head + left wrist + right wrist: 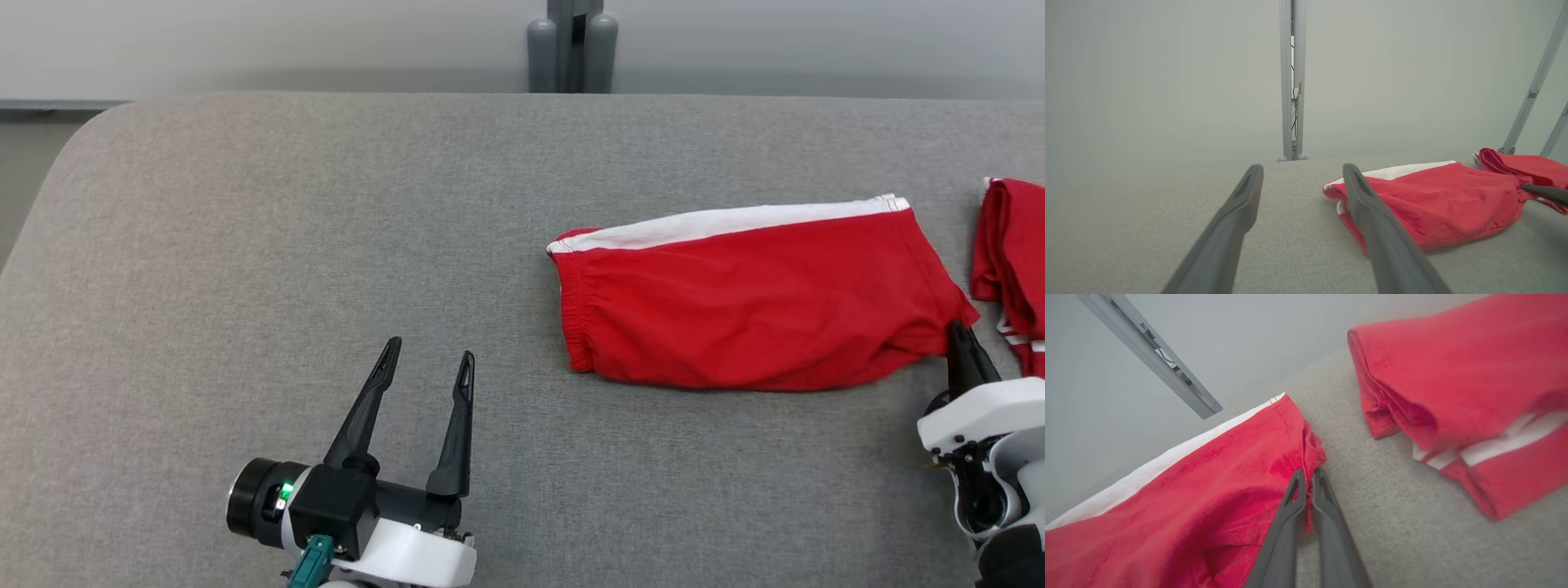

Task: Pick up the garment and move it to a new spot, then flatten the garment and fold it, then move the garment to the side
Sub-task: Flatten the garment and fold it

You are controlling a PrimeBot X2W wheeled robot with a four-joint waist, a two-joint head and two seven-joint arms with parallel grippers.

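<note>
you're looking at red cloth shorts (759, 318), plain red but for one white band along the far edge. the second folded red garment (1012, 253) shows thin white stripes. the grey woven cushion surface (286, 245) is an even, flecked grey. your left gripper (431, 349) has black fingers (364, 416), a white shell, a green light and a teal tab. your right gripper (957, 328) is black on white too.

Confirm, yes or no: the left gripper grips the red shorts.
No, the left gripper stands open over the grey surface, apart from the red shorts.
</note>
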